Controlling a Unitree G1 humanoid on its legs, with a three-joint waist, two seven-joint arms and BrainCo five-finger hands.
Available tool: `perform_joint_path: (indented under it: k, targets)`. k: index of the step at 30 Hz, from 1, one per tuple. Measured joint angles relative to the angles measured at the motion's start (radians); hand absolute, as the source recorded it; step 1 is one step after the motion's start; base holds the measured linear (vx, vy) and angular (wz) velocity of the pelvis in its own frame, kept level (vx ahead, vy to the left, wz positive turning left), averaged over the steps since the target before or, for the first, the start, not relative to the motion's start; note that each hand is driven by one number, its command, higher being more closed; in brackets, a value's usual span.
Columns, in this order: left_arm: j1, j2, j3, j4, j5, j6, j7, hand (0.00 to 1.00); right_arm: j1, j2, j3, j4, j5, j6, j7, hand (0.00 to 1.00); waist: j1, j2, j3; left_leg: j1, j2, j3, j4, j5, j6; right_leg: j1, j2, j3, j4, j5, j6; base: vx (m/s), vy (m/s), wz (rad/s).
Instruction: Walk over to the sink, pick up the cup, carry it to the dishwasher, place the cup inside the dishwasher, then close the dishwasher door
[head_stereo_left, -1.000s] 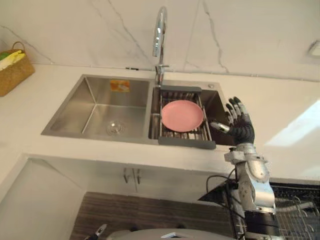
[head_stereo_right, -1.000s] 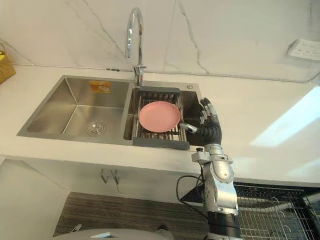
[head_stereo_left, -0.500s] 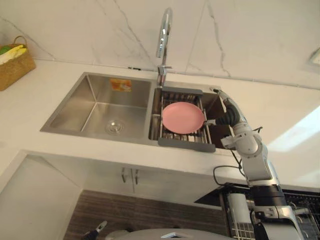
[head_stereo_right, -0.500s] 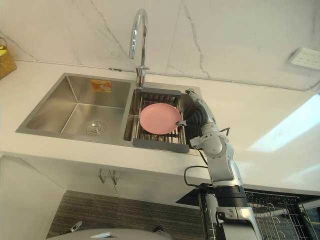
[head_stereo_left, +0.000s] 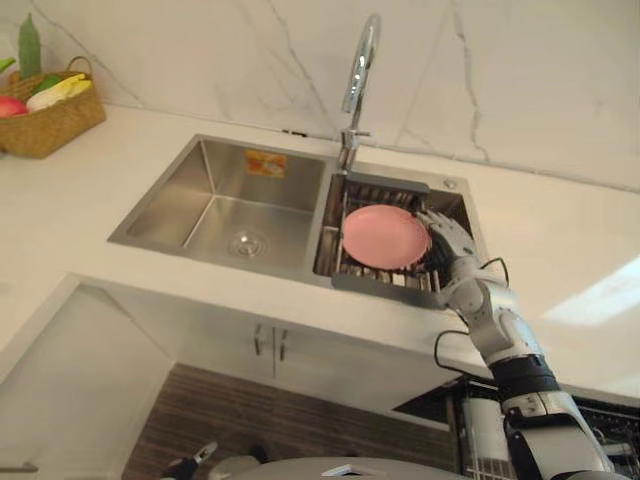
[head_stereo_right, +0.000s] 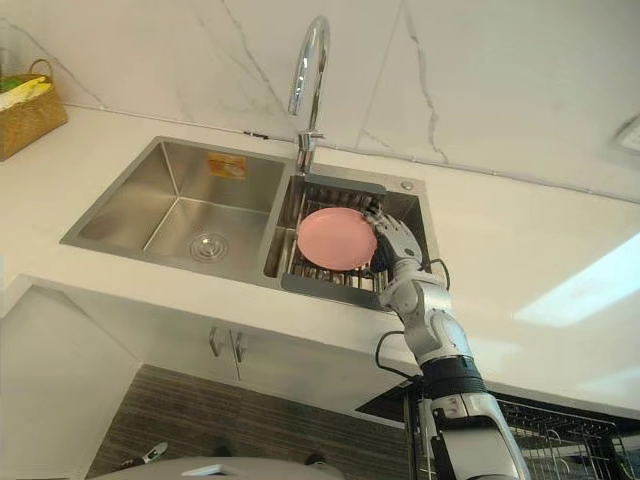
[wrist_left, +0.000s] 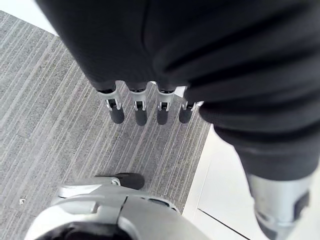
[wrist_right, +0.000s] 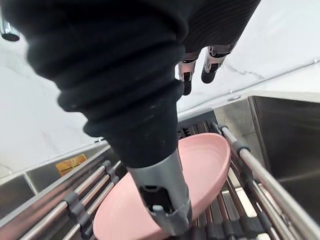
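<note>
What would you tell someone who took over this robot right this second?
Left hand: open, hanging by the robot's side above the floor, holding nothing.
Right hand: open, reaching into the sink at the plate's right edge, thumb over the plate; nothing gripped yet.
Things: the dish to fetch looks like a pink plate, not a cup. It lies on the rack over the right basin. The dishwasher is below the counter on the robot's right, its wire basket visible.
Done: the robot is at the sink.
Left: grasp, carry, place inside, close the door.
</note>
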Motion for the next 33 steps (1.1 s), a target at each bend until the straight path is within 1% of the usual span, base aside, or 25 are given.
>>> perform_joint_path:
  k: [1, 3, 10, 14, 15, 16, 17, 18, 19, 20, 23, 26, 31, 33]
  targets:
    - [0.0, 0.0, 0.0, -0.001, 0.0, 0.0, -0.001, 0.0, -0.005, 0.002, 0.002, 0.013, -0.001, 0.0, 0.005, 0.0, 0.002, 0.0, 0.0, 0.0, 0.0, -0.002, 0.0, 0.001, 0.0, 0.001, 0.0, -0.003, 0.0, 0.0, 0.0, -0.01, 0.003, 0.15]
    - [0.002, 0.003, -0.007, -0.007, 0.001, 0.001, -0.001, 0.0, -0.02, 0.001, 0.009, 0.036, -0.037, 0.005, 0.025, 0.0, 0.002, 0.0, 0.0, -0.008, 0.0, -0.018, 0.0, 0.008, 0.001, 0.001, 0.0, -0.018, 0.0, 0.001, -0.002, -0.01, 0.005, 0.19]
    - [0.006, 0.007, -0.008, -0.017, 0.002, 0.014, -0.001, 0.0, -0.034, 0.001, 0.034, 0.111, -0.083, 0.023, 0.021, 0.0, 0.007, 0.001, 0.0, -0.013, -0.001, -0.024, 0.0, 0.015, -0.006, 0.001, 0.0, -0.022, 0.0, 0.005, -0.008, -0.01, 0.007, 0.04]
    - [0.005, 0.007, -0.01, -0.017, 0.002, 0.017, -0.007, 0.0, -0.034, 0.001, 0.041, 0.14, -0.157, 0.021, -0.022, 0.0, 0.008, 0.004, 0.003, -0.02, -0.001, -0.026, -0.001, 0.016, -0.006, 0.001, 0.001, -0.024, -0.004, -0.002, -0.009, -0.04, 0.019, 0.0]
    - [0.005, 0.007, -0.013, -0.017, 0.002, 0.017, -0.008, 0.0, -0.035, 0.001, 0.041, 0.145, -0.16, 0.022, -0.029, 0.0, 0.009, 0.005, 0.004, -0.02, -0.001, -0.027, -0.001, 0.016, -0.006, 0.002, 0.001, -0.026, -0.004, -0.003, -0.009, 0.0, 0.013, 0.05]
    - [0.005, 0.007, -0.017, -0.017, 0.002, 0.016, -0.01, 0.0, -0.045, 0.001, 0.041, 0.175, -0.185, 0.023, -0.042, 0.0, 0.01, 0.006, 0.004, -0.02, -0.001, -0.029, -0.001, 0.016, -0.007, 0.003, 0.001, -0.03, -0.004, -0.003, -0.009, 0.0, 0.007, 0.08]
    - [0.005, 0.007, -0.017, -0.017, 0.002, 0.015, -0.012, 0.0, -0.048, 0.001, 0.044, 0.186, -0.194, 0.025, -0.042, 0.0, 0.011, 0.006, 0.004, -0.021, -0.001, -0.032, -0.001, 0.017, -0.007, 0.004, 0.001, -0.034, -0.004, -0.003, -0.009, 0.01, 0.005, 0.12]
    - [0.005, 0.007, -0.018, -0.017, 0.002, 0.015, -0.015, 0.0, -0.049, 0.001, 0.047, 0.198, -0.195, 0.03, -0.045, 0.0, 0.011, 0.006, 0.004, -0.024, -0.001, -0.037, -0.001, 0.017, -0.007, 0.005, 0.001, -0.04, -0.004, -0.003, -0.01, 0.02, -0.002, 0.21]
    - [0.005, 0.007, -0.019, -0.017, 0.001, 0.014, -0.02, 0.0, -0.054, 0.0, 0.057, 0.218, -0.195, 0.045, -0.058, 0.0, 0.011, 0.005, 0.004, -0.03, -0.001, -0.049, -0.001, 0.02, -0.006, 0.006, 0.001, -0.047, -0.002, -0.004, -0.011, 0.03, -0.003, 0.21]
    - [0.005, 0.007, -0.019, -0.017, 0.001, 0.014, -0.021, 0.0, -0.055, 0.0, 0.059, 0.221, -0.196, 0.046, -0.061, 0.0, 0.011, 0.004, 0.005, -0.03, -0.001, -0.051, -0.001, 0.021, -0.006, 0.006, 0.001, -0.049, 0.0, -0.003, -0.013, 0.04, -0.003, 0.19]
    - [0.002, 0.008, -0.019, -0.017, -0.001, 0.01, -0.023, 0.0, -0.057, 0.003, 0.08, 0.276, -0.196, 0.05, -0.097, 0.0, 0.028, 0.005, 0.005, -0.03, -0.002, -0.06, 0.0, 0.028, 0.0, 0.012, 0.001, -0.066, 0.001, -0.003, -0.013, 0.05, -0.006, 0.12]
    - [0.003, 0.009, -0.027, -0.017, -0.009, 0.008, -0.025, 0.0, -0.061, 0.002, 0.079, 0.295, -0.227, 0.069, -0.129, 0.0, 0.031, 0.005, 0.006, -0.027, -0.004, -0.078, 0.0, 0.031, 0.001, 0.025, 0.0, -0.075, 0.001, -0.005, -0.011, 0.04, -0.002, 0.17]
    - [0.013, 0.009, -0.027, -0.016, -0.009, 0.008, -0.031, 0.0, -0.063, 0.002, 0.079, 0.31, -0.234, 0.068, -0.143, 0.0, 0.038, 0.006, 0.008, -0.028, -0.006, -0.081, -0.001, 0.031, -0.004, 0.026, 0.0, -0.076, 0.001, -0.008, -0.011, 0.0, 0.002, 0.01]
    - [0.015, 0.01, -0.026, -0.015, -0.009, 0.001, -0.038, 0.0, -0.071, 0.002, 0.08, 0.331, -0.234, 0.069, -0.164, 0.0, 0.04, 0.005, 0.013, -0.029, -0.006, -0.083, -0.001, 0.03, -0.005, 0.026, 0.0, -0.077, 0.001, -0.011, -0.008, 0.0, 0.0, 0.0]
